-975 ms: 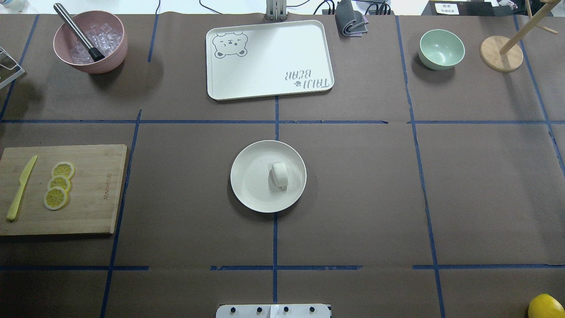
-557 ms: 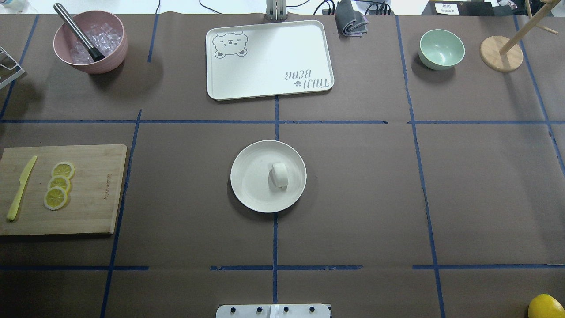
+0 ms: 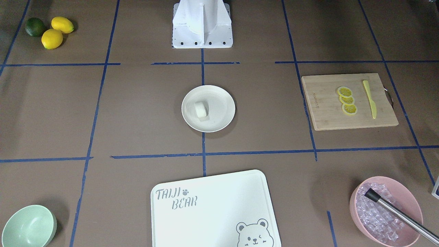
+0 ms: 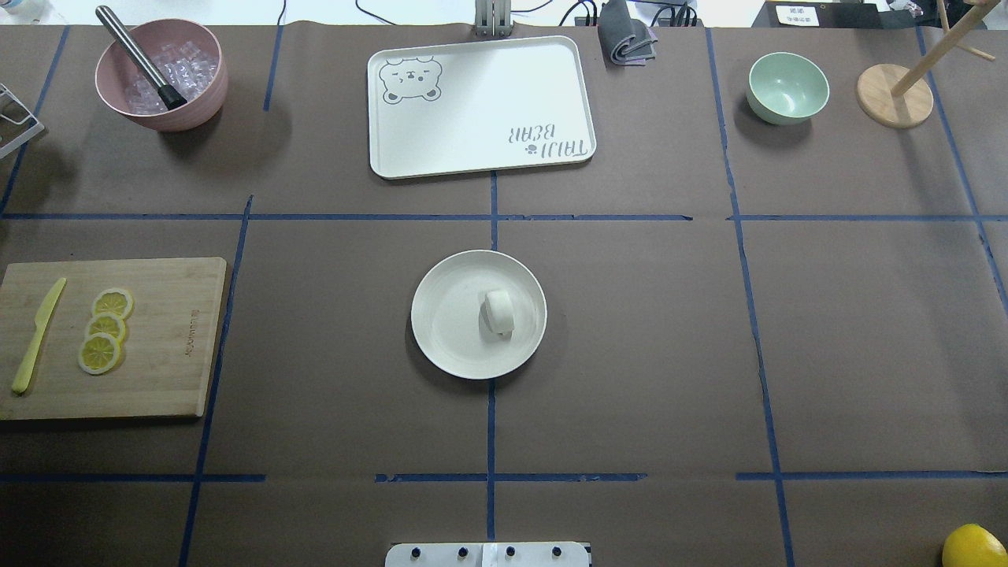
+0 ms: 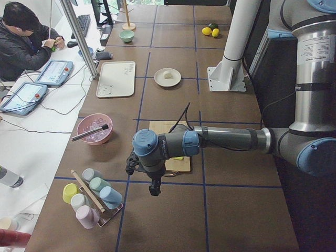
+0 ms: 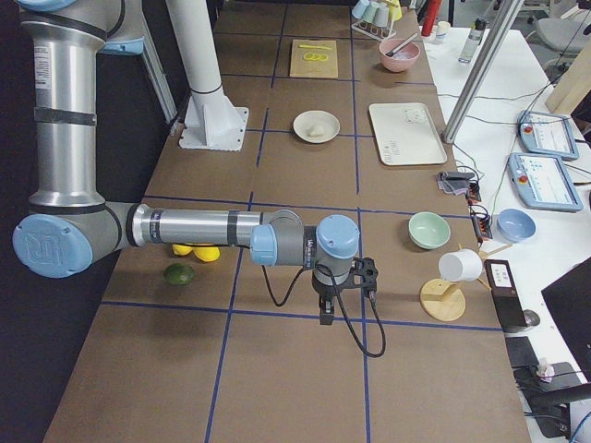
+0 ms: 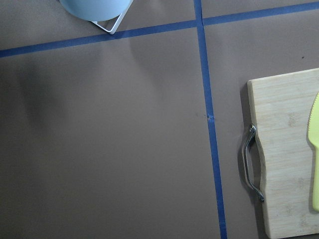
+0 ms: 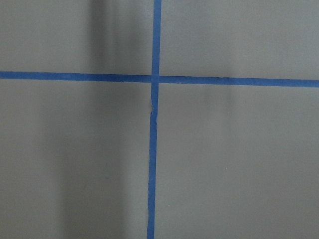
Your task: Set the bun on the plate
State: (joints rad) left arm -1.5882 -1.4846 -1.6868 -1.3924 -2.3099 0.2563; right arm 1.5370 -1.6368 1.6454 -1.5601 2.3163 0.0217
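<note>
The small white bun (image 4: 498, 313) lies on the round cream plate (image 4: 445, 335) at the table's middle, slightly right of the plate's centre; the front-facing view shows the bun (image 3: 201, 109) on the plate (image 3: 223, 115) too. Neither gripper is near it. My left gripper (image 5: 154, 189) hangs over the table's far left end, near the cutting board, and shows only in the exterior left view. My right gripper (image 6: 325, 314) hangs over the far right end, seen only in the exterior right view. Whether either is open or shut I cannot tell.
A bear-printed tray (image 4: 480, 106) lies beyond the plate. A pink bowl of ice with a metal tool (image 4: 161, 75) stands back left, a mint-green bowl (image 4: 787, 87) back right. A cutting board (image 4: 157, 339) holds lemon slices (image 4: 105, 329) and a yellow knife (image 4: 35, 337). Lemons (image 3: 56, 32) sit near the right end.
</note>
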